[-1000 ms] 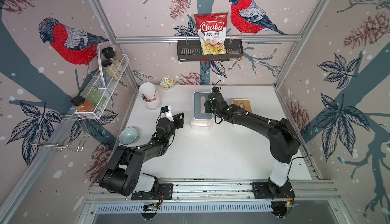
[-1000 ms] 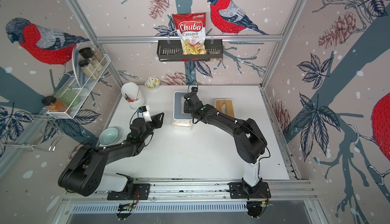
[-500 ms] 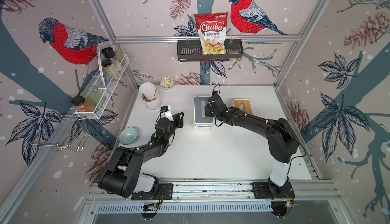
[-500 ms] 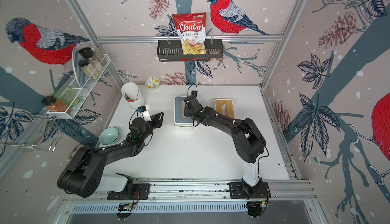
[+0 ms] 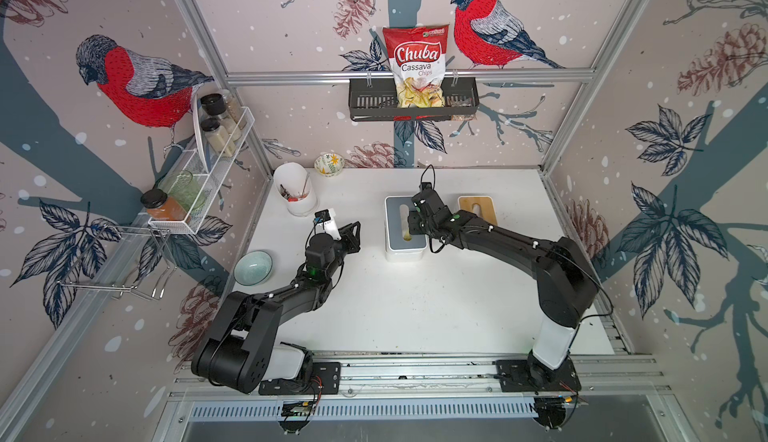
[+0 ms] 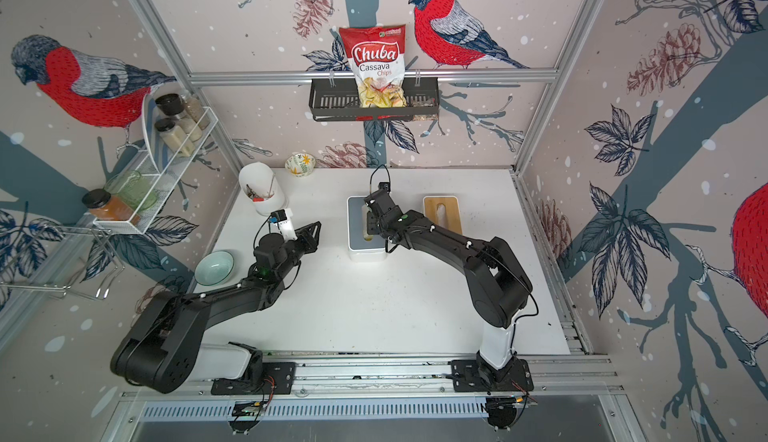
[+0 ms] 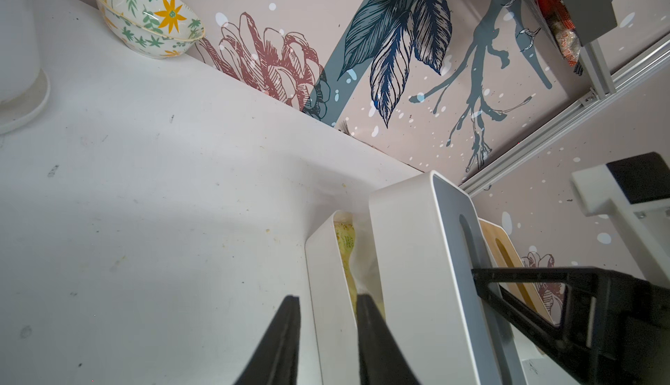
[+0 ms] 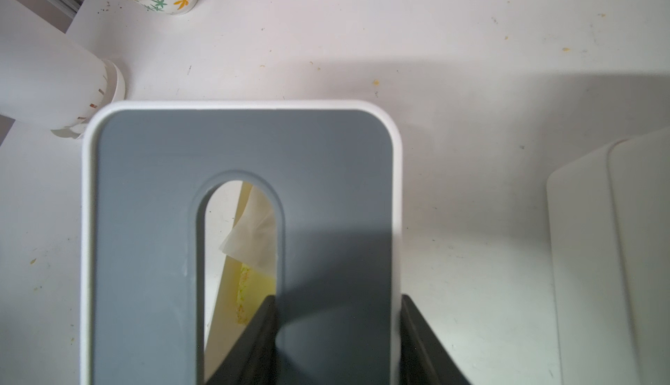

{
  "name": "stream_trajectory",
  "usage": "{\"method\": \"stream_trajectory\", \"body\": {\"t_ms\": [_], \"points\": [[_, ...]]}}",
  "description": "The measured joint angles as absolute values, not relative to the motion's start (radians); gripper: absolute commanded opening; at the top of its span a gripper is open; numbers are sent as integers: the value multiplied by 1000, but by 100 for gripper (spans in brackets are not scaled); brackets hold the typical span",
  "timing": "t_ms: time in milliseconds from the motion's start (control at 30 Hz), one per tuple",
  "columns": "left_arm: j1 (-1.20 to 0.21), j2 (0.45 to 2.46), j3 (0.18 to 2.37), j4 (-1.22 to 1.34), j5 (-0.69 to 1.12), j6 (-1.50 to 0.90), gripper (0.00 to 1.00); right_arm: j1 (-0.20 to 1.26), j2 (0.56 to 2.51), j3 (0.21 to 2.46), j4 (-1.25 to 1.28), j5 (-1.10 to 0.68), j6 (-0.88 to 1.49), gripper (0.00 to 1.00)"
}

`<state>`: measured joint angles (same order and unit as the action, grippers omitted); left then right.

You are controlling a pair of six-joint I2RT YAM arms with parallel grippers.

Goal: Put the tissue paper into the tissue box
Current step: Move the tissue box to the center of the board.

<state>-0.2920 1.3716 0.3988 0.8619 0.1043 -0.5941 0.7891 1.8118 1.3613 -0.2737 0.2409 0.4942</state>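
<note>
At the table's (image 5: 415,302) centre, toward 12 o'clock, my right gripper (image 8: 337,298) clamps the grey slotted top of the tissue box (image 5: 392,232), one jaw down the slot, one outside the rim. The tissue paper (image 8: 250,227) lies inside, showing pale and yellow-green through the slot. At the box's 9 o'clock my left gripper (image 5: 353,234) hangs near it, jaws narrowly apart and empty. A wooden lid (image 5: 476,209) lies at the box's 3 o'clock.

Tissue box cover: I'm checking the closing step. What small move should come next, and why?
Probably ease the cover down onto the base: the right gripper pinches its grey top, and it is still held clear of the base, the tissue pack showing beneath.
</note>
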Motion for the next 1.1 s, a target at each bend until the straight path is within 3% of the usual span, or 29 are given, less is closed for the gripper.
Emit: {"method": "stream_trajectory", "body": {"t_ms": [700,1100], "points": [[-292,1360,391,862,102,-595,31,718,1757,1333,-457,161,401,19],[-292,1360,389,862,102,-595,31,646,1767,1588,-554,69,309,15]]}}
